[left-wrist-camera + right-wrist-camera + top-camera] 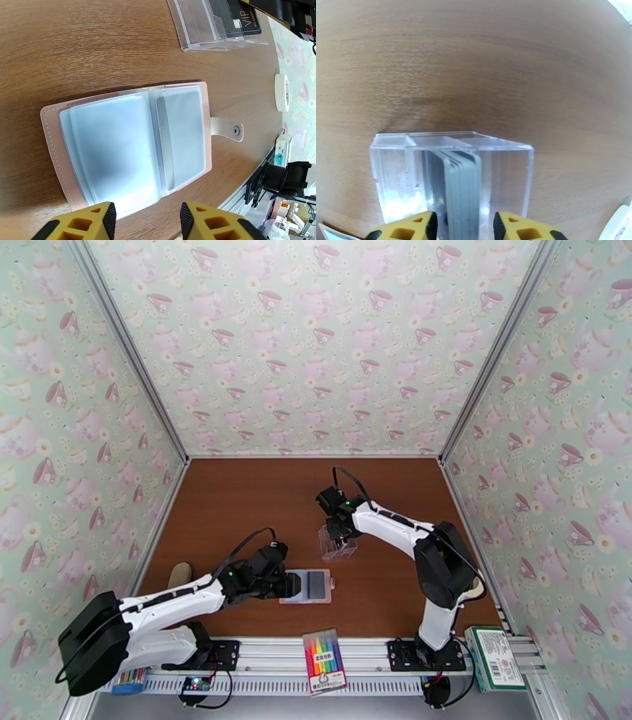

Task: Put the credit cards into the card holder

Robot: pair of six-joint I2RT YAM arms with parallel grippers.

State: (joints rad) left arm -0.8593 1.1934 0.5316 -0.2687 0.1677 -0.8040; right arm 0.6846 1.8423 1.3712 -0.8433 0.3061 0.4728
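The card holder [310,586] lies open on the brown table, pink outside with clear blue-grey sleeves [130,146] and its snap tab [227,128] pointing right. My left gripper [294,585] hovers at its left edge, jaws open [148,219] with nothing between them. The credit cards [462,185] stand as a grey stack on edge inside a clear plastic box [337,543]; a black one marked VIP [245,19] shows through the box wall. My right gripper [465,221] reaches down into the box, one finger on each side of the stack with small gaps left.
A pack of coloured markers [325,661] lies on the front rail. A green carton [494,657] sits at the right front corner, and a white tape roll [282,92] lies near it. A tan object [180,573] rests by the left wall. Patterned walls enclose the table.
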